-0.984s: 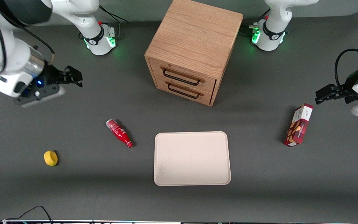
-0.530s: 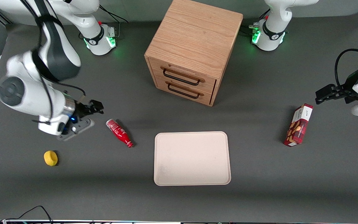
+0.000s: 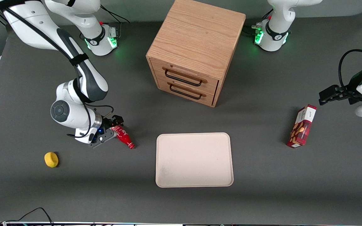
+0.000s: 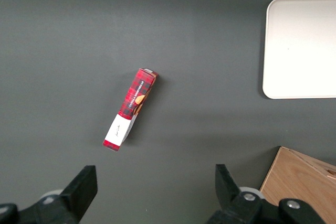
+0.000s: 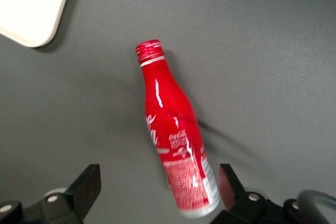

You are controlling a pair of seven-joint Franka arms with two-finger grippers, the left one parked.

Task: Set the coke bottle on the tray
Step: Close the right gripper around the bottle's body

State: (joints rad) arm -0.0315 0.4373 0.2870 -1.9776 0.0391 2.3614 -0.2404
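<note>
The black two-finger gripper [image 3: 115,123], fingers spread apart, is hovering over the base of the slim red coke bottle [image 3: 123,137] lying beside the cream-beige rectangular tray [image 3: 194,159].

Tool [image 3: 115,123] descended to coke bottle [image 3: 124,137] base, fingers spread.

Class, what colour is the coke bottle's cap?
Red, like the coke bottle body; clearest in the right wrist view, gripper open.

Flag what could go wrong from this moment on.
The coke bottle lies on its side below the open claw fingers; being round, it may roll away if nudged. The claw sits over the base end, so a grasp there could let the neck droop in transit. The tray has a low rim, so a bottle laid down could roll off.
</note>
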